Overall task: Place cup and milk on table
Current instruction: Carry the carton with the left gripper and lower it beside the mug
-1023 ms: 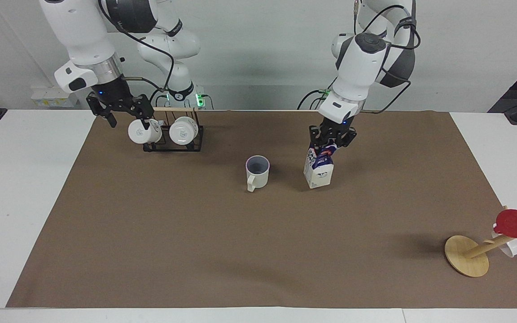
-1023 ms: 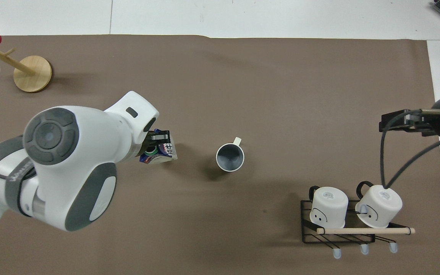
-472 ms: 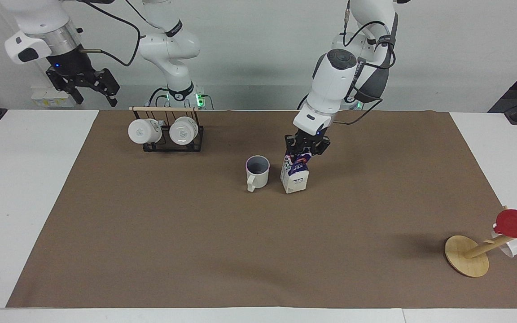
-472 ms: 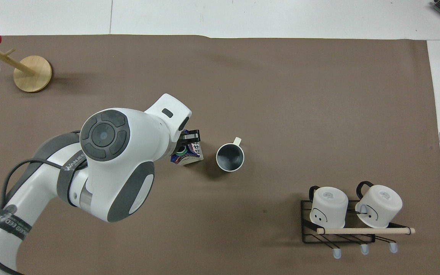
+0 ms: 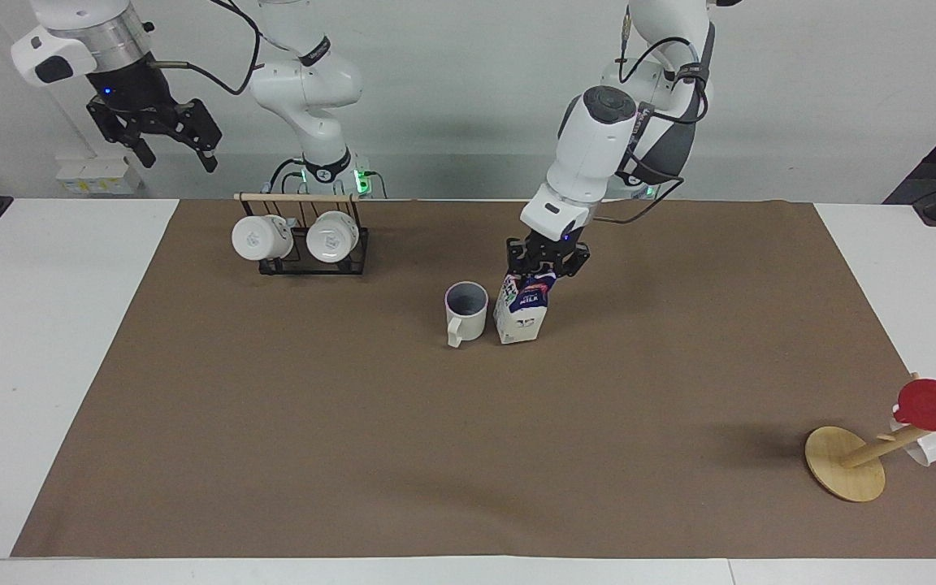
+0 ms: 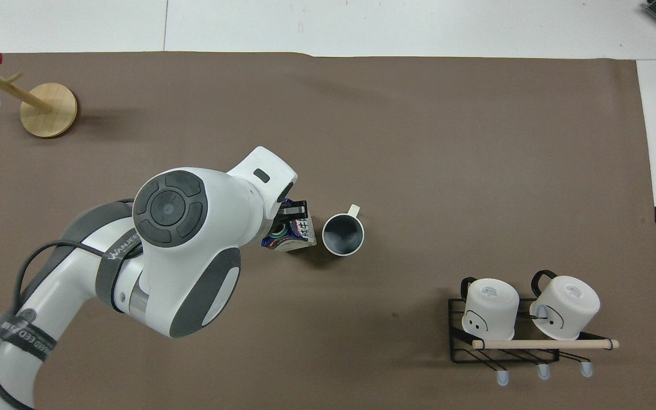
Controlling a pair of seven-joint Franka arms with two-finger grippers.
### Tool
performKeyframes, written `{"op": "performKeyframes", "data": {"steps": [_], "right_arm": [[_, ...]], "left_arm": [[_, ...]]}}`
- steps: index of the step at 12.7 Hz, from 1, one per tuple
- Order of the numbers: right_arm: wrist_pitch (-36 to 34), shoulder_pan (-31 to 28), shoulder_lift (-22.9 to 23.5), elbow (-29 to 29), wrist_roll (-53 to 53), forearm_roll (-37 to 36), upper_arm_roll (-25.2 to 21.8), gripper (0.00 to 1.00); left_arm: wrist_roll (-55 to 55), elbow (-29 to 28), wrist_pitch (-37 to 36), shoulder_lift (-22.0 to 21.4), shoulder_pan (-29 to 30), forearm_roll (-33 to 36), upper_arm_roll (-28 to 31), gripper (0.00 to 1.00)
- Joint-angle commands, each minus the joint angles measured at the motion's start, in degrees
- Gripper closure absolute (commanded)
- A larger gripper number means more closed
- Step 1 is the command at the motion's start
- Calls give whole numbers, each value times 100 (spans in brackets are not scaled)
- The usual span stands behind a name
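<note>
- The small gable-top milk carton (image 5: 523,311), dark blue above and white below, hangs slightly tilted from the left arm's end, just above the brown paper sheet of the white worktop (image 5: 45,341).
- "MILK" reads on its blue face; the top panel's print is too small to read.
- The left end effector (image 5: 543,266) is opening at the carton's top.
- The cream-white matte mug (image 5: 465,313) stands upright just beside the carton, handle pointing away from the robots.
- The right end effector (image 5: 166,136) waits raised with fingers spread, at the right arm's end.
</note>
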Motion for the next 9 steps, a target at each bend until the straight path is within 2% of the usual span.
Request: {"op": "performKeyframes", "data": {"steps": [1, 5, 9], "right_arm": [[356, 166, -189, -428, -79, -78, 53, 0], [270, 300, -154, -254, 61, -140, 80, 0], [216, 291, -180, -217, 61, -140, 71, 0]], "left_arm": [[305, -24, -105, -17, -105, -61, 108, 44], [482, -33, -307, -52, -114, -9, 126, 44], [174, -33, -483, -87, -166, 360, 126, 44]]}}
